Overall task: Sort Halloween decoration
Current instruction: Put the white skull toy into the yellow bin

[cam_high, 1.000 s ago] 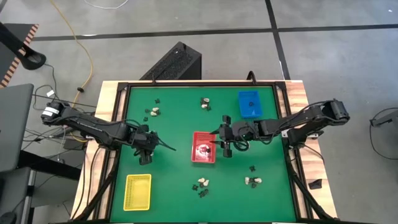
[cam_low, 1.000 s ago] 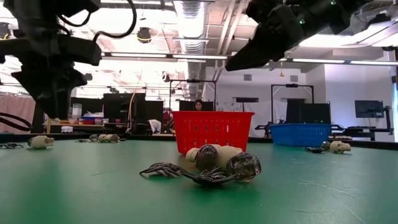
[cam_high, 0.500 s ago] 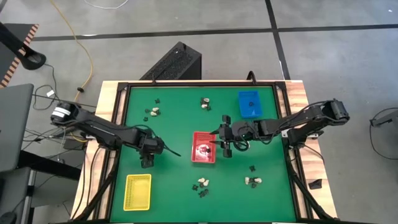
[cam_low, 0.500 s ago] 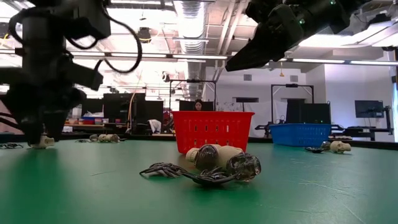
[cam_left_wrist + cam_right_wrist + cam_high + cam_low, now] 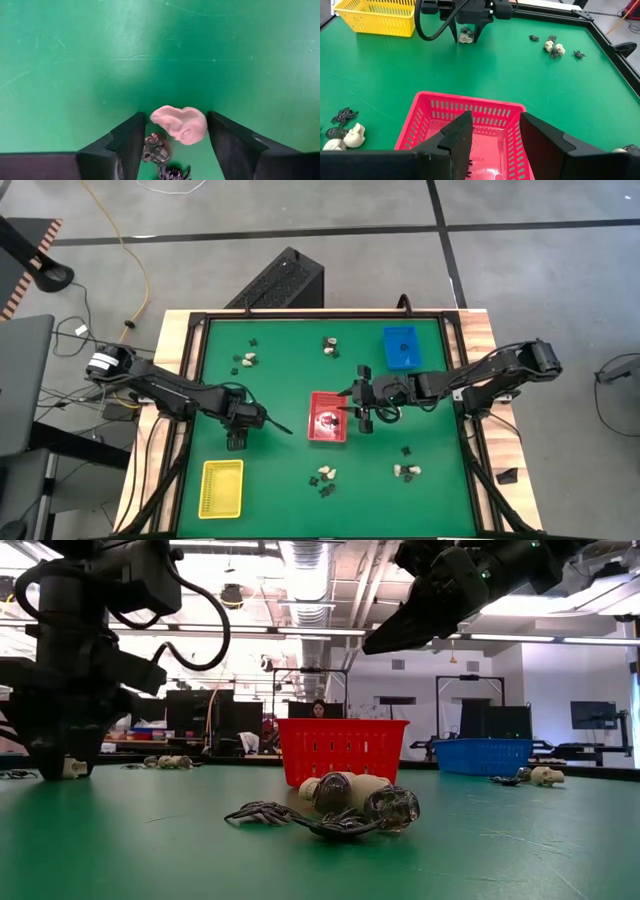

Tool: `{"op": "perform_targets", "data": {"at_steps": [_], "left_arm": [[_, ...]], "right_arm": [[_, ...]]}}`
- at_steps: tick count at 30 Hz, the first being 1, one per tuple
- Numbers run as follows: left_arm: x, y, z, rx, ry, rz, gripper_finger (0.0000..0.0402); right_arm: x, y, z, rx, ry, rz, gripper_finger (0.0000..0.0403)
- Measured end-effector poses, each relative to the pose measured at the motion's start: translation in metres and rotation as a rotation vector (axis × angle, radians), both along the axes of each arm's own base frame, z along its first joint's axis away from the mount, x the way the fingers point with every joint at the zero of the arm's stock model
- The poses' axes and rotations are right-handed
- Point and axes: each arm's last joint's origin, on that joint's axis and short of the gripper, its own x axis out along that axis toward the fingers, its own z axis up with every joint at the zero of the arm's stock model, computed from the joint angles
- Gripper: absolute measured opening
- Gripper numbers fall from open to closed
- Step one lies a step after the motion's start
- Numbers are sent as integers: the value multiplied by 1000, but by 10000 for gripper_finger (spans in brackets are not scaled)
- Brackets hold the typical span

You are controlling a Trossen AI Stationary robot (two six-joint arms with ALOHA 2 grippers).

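My left gripper (image 5: 236,442) points down at the green table left of the red tray (image 5: 328,430). It is open, and its fingers stand on either side of a cream lump (image 5: 179,124), a piece of Halloween decoration that lies on the table. A dark silvery piece (image 5: 157,149) and a black spider (image 5: 172,173) lie right beside the lump. My right gripper (image 5: 362,412) hangs open over the red tray's right edge, with nothing between its fingers (image 5: 492,135). Several more pieces lie scattered on the table (image 5: 247,360) (image 5: 330,346) (image 5: 325,475) (image 5: 405,471).
A yellow tray (image 5: 222,487) stands at the near left and a blue tray (image 5: 401,346) at the far right. The red tray holds a small piece (image 5: 325,420). In the low view a cream and black cluster (image 5: 345,805) lies in front of the red tray.
My left gripper has gone down to the table and a little toward the near edge, and its fingers now straddle the cream lump. My right gripper has kept still.
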Motion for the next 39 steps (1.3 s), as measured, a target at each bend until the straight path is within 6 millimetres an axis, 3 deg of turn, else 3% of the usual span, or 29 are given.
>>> {"op": "perform_targets", "data": {"at_steps": [12, 29, 39], "left_arm": [[0, 0, 2, -3, -15, 3, 117], [0, 0, 3, -17, -15, -1, 87], [21, -8, 37, -124, -91, -49, 87]], "right_arm": [[0, 0, 0, 0, 0, 0, 194], [0, 0, 0, 0, 0, 0, 194], [0, 0, 0, -1, 0, 0, 194]]}}
